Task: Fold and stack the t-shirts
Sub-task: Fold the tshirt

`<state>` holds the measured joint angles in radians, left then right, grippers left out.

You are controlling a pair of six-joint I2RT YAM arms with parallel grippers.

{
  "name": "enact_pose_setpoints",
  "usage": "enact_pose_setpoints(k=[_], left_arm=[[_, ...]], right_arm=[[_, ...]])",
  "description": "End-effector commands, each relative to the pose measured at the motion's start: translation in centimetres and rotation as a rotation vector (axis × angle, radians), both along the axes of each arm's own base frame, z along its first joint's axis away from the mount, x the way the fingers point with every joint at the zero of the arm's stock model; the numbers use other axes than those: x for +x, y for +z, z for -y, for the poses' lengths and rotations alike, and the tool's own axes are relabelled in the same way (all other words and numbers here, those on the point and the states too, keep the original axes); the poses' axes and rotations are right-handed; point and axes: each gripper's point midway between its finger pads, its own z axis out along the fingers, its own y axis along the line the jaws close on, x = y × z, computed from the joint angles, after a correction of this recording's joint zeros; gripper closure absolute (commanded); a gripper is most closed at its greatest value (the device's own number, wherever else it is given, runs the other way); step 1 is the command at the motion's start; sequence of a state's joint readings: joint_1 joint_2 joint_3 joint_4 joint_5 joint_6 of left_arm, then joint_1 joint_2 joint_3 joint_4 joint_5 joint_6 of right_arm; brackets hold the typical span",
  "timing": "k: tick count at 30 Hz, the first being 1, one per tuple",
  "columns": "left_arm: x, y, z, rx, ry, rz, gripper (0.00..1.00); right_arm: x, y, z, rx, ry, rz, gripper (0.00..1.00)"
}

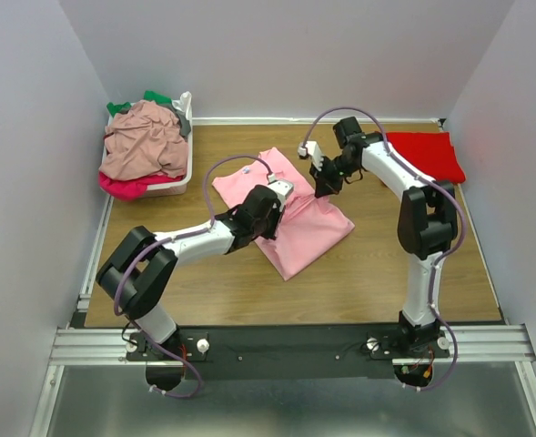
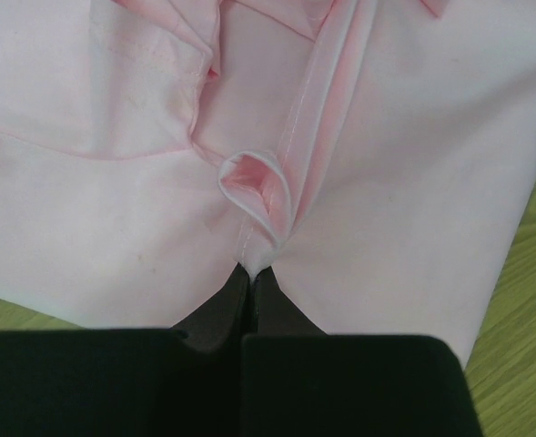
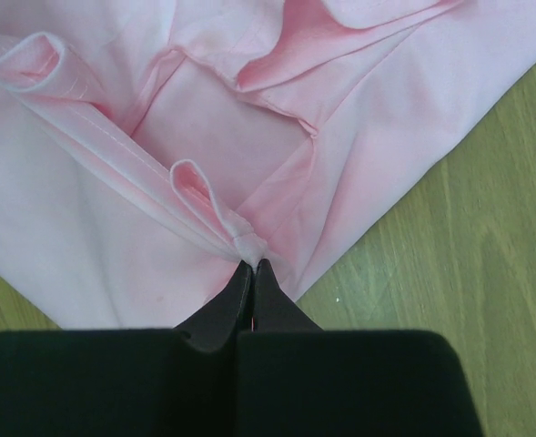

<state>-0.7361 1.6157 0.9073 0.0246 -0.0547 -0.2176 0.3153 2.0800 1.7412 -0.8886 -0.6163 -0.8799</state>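
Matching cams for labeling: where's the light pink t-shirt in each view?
Top external: light pink t-shirt lies at the centre of the wooden table.
Left wrist: it fills most of the frame; the left pincer is shut on a hem fold at bottom centre.
Right wrist: it fills the upper left; the right pincer is shut on its hem.
Shared landmark: the wooden table, bare beside the shirt's edge in all three.

A: Seeing the spread t-shirt (image 1: pixel 306 233) lying in the middle of the desk (image 1: pixel 377 278), left hand (image 2: pixel 249 271) and right hand (image 3: pixel 252 265) pinching its fold.

B: Noting the basket (image 1: pixel 173 188) sitting far left, holding a heap of t-shirts (image 1: pixel 145 141); folded t-shirt (image 1: pixel 424 153) lying far right.
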Motion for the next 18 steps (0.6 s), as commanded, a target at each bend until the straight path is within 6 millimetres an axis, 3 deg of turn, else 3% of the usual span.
enact_pose_setpoints(k=[1, 18], left_arm=[[0.7, -0.3, 0.1, -0.02, 0.0, -0.01, 1.0], [3.1, -0.5, -1.3, -0.008, 0.046, -0.03, 1.0]], right_arm=[[1.0, 0.2, -0.8, 0.016, -0.024, -0.003, 1.0], [2.9, -0.5, -1.5, 0.024, -0.091, -0.012, 0.99]])
